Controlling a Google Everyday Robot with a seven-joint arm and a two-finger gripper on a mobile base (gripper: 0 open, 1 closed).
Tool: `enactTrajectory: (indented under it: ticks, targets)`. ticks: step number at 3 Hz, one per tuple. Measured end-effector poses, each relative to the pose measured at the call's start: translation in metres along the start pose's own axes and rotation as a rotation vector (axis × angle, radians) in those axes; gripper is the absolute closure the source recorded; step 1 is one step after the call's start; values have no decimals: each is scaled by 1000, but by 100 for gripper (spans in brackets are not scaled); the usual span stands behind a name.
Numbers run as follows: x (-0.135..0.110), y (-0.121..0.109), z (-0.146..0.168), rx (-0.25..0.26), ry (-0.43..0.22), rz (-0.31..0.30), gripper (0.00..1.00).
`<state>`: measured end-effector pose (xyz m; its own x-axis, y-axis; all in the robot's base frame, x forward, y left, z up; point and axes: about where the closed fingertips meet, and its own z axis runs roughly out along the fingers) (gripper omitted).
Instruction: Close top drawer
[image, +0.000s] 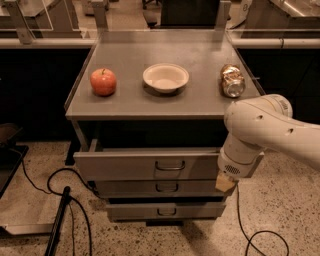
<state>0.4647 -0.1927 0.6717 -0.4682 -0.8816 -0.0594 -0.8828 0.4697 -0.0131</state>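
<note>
The top drawer (125, 165) is a wide grey metal drawer with a small dark wire handle (170, 165) in the middle of its front. It stands pulled out from under the grey cabinet top (130, 102), further forward than the two drawers below it. My white arm comes in from the right. My gripper (225, 182) shows only as a tan tip below the arm's wrist, at the right end of the top drawer's front. Whether it touches the front is hidden by the arm.
On the cabinet top sit a red apple (103, 81), a white bowl (166, 77) and a crushed can (232, 80). The middle drawer (155, 188) and bottom drawer (165, 211) are below. Black cables (65, 215) lie on the speckled floor at left and right.
</note>
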Motion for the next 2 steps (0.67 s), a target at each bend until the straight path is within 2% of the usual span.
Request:
enactTrajectory:
  ticks: [1, 2]
  targets:
    - [-7, -14, 1, 41, 8, 14, 87]
    - [-13, -30, 1, 107, 27, 20, 100]
